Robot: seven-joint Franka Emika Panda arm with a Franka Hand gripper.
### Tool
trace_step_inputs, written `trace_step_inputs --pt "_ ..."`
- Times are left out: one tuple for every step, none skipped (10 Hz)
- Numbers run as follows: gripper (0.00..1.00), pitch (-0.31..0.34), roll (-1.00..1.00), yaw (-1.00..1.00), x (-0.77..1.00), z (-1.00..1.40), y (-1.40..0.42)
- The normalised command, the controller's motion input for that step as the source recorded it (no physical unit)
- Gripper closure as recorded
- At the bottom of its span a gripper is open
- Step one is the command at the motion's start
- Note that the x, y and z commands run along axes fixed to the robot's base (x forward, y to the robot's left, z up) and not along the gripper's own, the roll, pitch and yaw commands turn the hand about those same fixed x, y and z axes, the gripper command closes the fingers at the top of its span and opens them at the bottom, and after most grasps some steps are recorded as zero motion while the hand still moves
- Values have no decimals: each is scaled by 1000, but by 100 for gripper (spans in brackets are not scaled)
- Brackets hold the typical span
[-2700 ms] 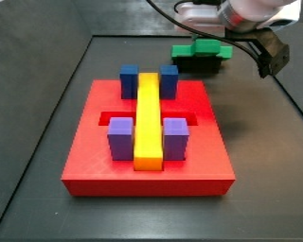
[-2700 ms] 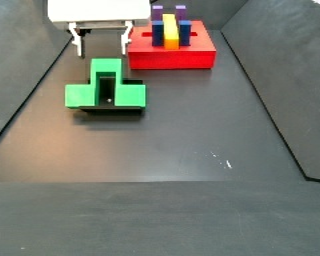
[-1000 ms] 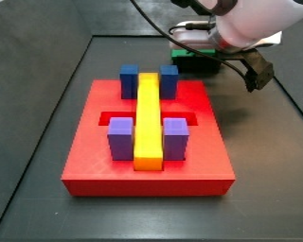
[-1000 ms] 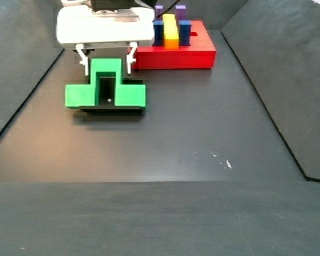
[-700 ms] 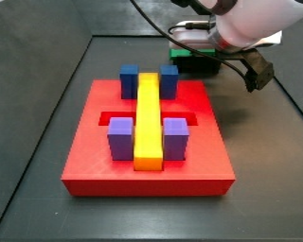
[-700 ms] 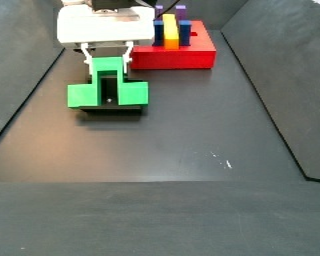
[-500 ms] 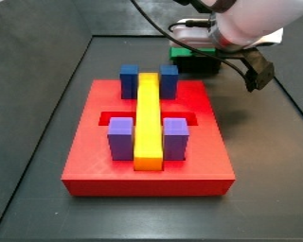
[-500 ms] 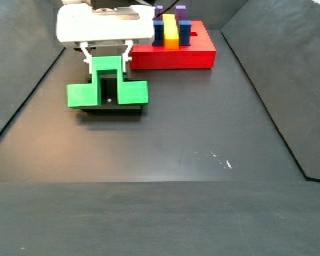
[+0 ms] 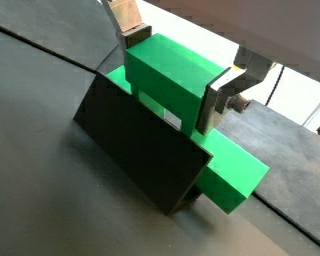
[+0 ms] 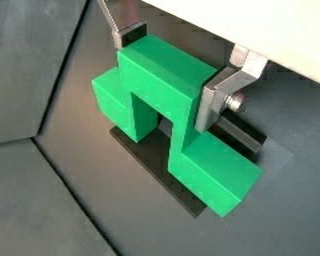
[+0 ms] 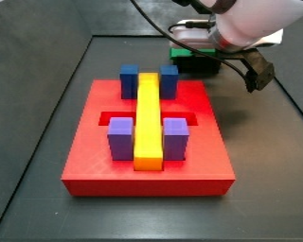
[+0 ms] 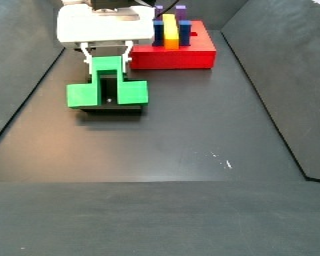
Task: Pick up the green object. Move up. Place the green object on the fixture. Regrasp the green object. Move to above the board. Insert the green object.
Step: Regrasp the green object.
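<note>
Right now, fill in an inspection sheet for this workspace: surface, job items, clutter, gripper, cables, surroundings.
Surface: dark floor, small pale scuff.
Green object: sits on the fixture, upper arm between the fingers.
Board: red, carries a yellow bar, two blue blocks and two purple blocks.
Clutter: nothing seen.
Gripper: over the green object, fingers on either side of its upper arm; contact cannot be told.
Cables: dark cable at the arm.
Surroundings: dark walls around the floor.

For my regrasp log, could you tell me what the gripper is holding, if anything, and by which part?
The gripper straddles the green object's raised middle arm on the fixture; whether its fingers actually clamp it cannot be told.
</note>
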Motion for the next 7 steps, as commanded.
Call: trace_step_inputs --pt "100 0 0 0 0 0 0" --pt "100 0 0 0 0 0 0" --pt "100 0 0 0 0 0 0" --pt "100 0 0 0 0 0 0" --pt "100 0 0 0 0 0 0" --pt "100 0 0 0 0 0 0" --pt "100 0 0 0 0 0 0"
